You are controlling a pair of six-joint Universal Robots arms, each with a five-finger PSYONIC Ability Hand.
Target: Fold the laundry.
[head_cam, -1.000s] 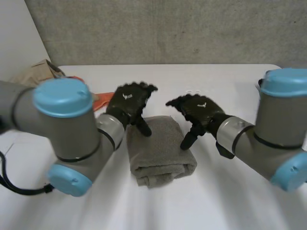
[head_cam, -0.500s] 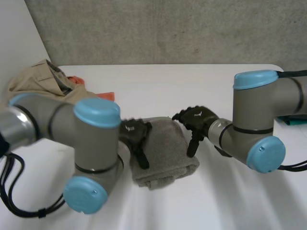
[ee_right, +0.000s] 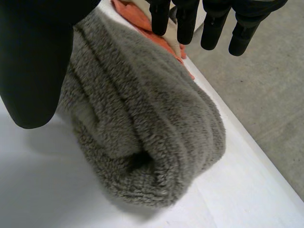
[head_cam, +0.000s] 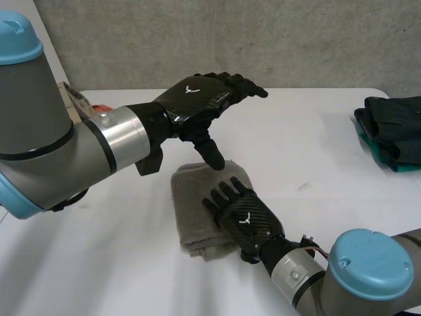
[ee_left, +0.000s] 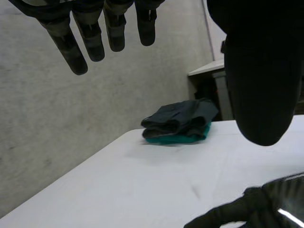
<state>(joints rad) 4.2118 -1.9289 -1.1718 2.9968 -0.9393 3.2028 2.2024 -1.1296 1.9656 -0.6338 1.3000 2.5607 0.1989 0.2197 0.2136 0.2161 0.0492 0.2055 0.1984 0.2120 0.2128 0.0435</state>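
Head view: grey towel (head_cam: 194, 204) folded mid desk (head_cam: 316, 131), right hand (head_cam: 247, 220) flat over its near side, left hand (head_cam: 200, 99) held above it, white emblem (head_cam: 191, 89) on each hand, left wrist view: fingers (ee_left: 90, 40) straight, empty, right wrist view: fingers (ee_right: 211, 28) straight, towel's thick fold under palm.

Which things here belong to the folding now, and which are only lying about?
In the job:
- grey towel, folded
- right hand, open, over it
- left hand, open, high above it

Lying about:
- dark clothes pile, apart from the towel
- orange cloth, beyond the towel
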